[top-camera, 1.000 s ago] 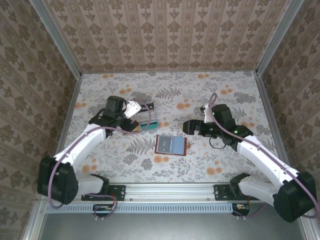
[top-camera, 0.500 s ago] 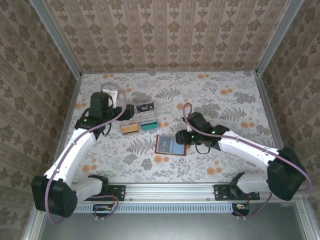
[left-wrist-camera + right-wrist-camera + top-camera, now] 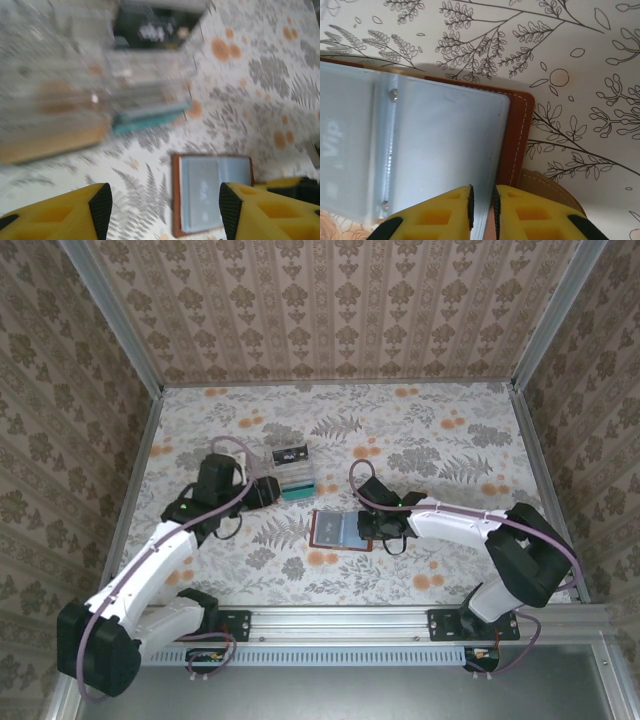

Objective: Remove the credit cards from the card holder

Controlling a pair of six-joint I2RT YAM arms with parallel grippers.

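The card holder (image 3: 336, 530) lies open on the floral table, brown leather round blue-grey sleeves (image 3: 445, 145). A card marked VIP (image 3: 332, 140) shows through the left sleeve. My right gripper (image 3: 368, 528) sits at the holder's right edge. In the right wrist view its jaws (image 3: 482, 200) stand almost together with the edge of the right sleeve between them. My left gripper (image 3: 265, 490) hovers open up and to the left of the holder, nothing between its fingers (image 3: 100, 210). The holder (image 3: 212, 200) shows beyond them.
A clear plastic piece (image 3: 292, 470) with coloured cards stands behind the left gripper, blurred in the left wrist view (image 3: 100, 85). A teal card (image 3: 297, 493) and a tan one (image 3: 50, 142) lie by it. Metal rails and papered walls fence the table.
My right gripper has moved left onto the card holder's right edge and closed there. The left arm has swung back from the clear piece, then forward again, and its jaws have narrowed.
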